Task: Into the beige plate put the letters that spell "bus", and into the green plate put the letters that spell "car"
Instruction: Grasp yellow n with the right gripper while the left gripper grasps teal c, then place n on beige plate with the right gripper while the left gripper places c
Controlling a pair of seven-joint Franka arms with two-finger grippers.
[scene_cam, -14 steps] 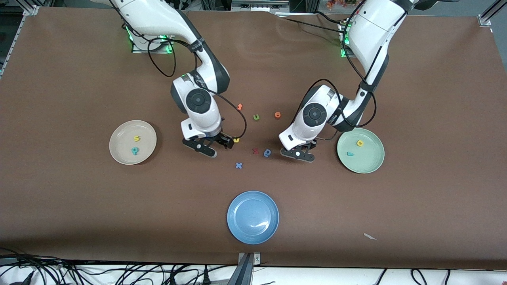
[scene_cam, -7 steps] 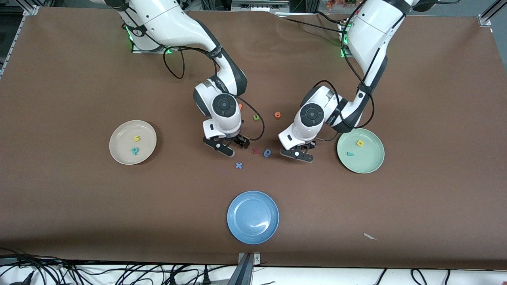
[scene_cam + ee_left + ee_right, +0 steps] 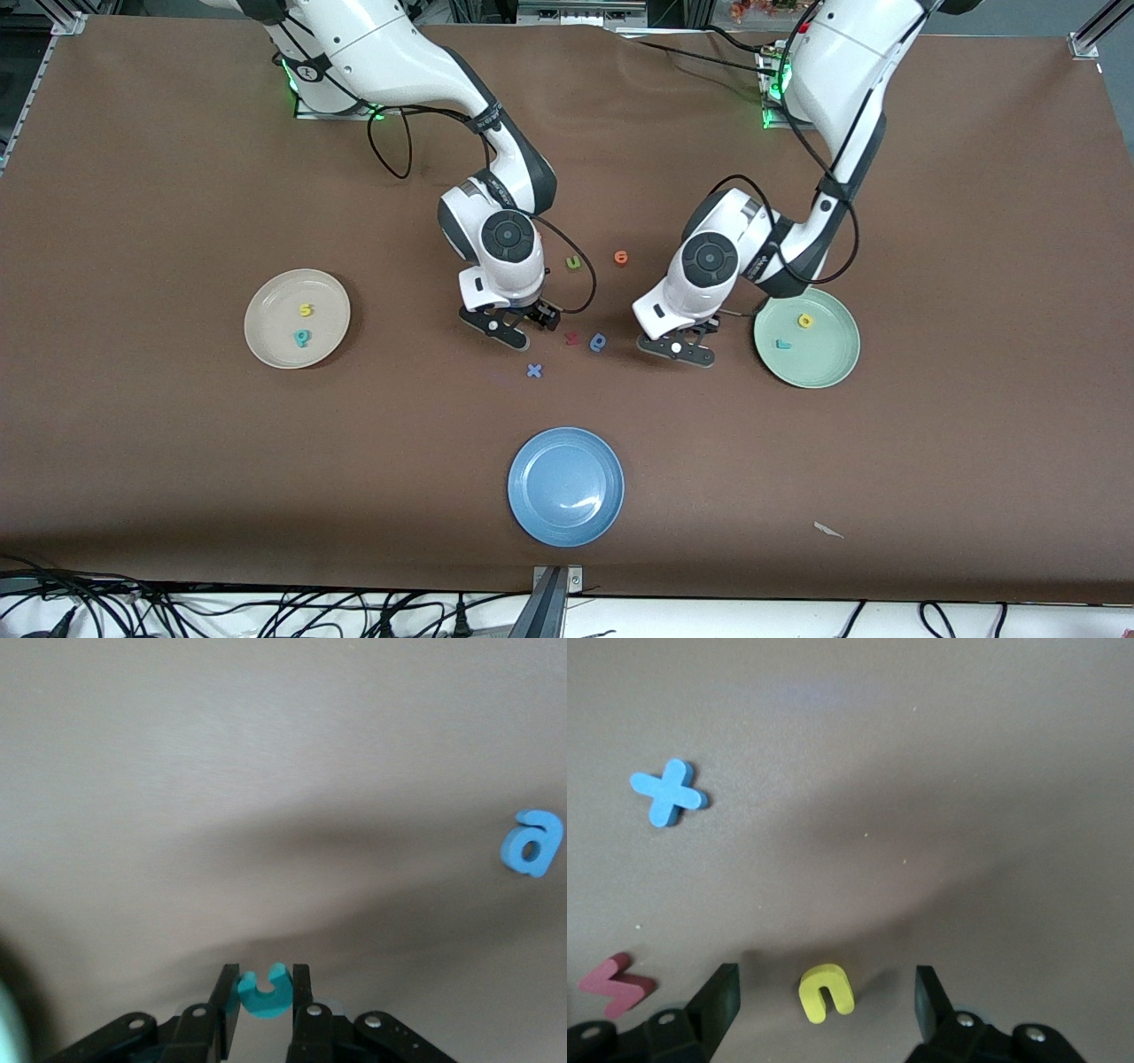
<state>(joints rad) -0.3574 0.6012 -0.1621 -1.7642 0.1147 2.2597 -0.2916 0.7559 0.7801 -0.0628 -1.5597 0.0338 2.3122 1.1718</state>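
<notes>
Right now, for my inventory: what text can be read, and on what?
"c": teal foam letter, held by left gripper.
"u": yellow foam letter between open right gripper's fingers.
"x": blue foam letter on brown table.
"z": red foam letter, likewise.
"a": blue foam letter, likewise.
Other letters, arm markings: too small.

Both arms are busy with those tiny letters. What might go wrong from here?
The left gripper pinches the teal c only at its fingers' tips, so it might slip out on the way to the green plate. The right gripper straddles the yellow u with fingers wide; the red z lies close and may get nudged.
</notes>
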